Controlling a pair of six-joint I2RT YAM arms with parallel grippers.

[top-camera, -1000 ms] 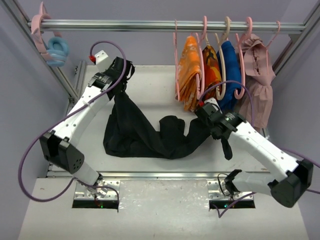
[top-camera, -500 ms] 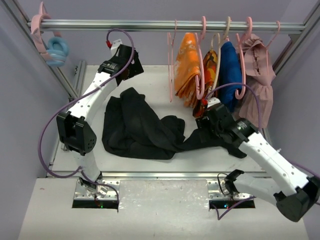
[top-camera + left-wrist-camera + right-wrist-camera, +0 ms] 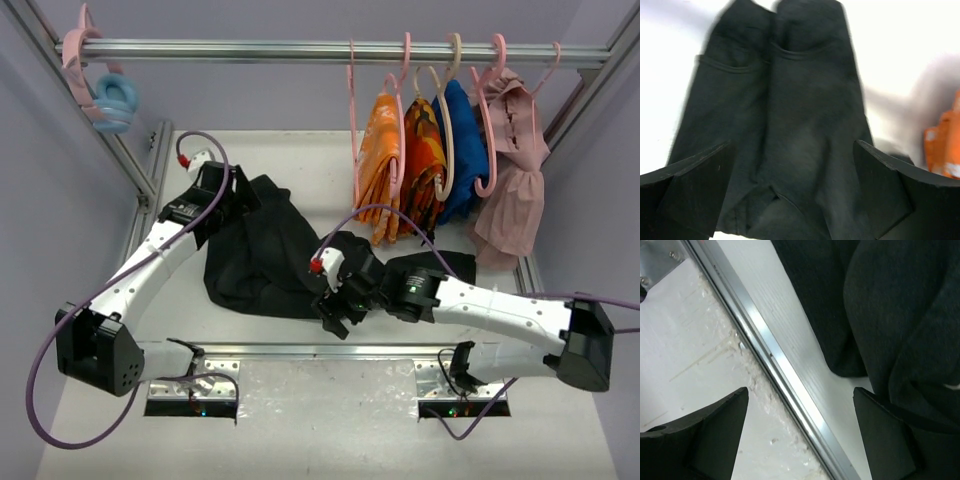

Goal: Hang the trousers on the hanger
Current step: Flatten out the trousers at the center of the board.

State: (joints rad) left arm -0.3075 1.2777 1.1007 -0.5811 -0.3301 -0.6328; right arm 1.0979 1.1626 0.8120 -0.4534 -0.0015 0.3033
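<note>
Trousers [image 3: 262, 262] in a black heap on the table [image 3: 300, 160], left pincer [image 3: 792, 150] and right pincer [image 3: 800, 395] both wide apart, empty.

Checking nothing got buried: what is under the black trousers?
White table shows around the trousers; anything beneath the crumpled heap is covered by fabric and cannot be seen.
</note>
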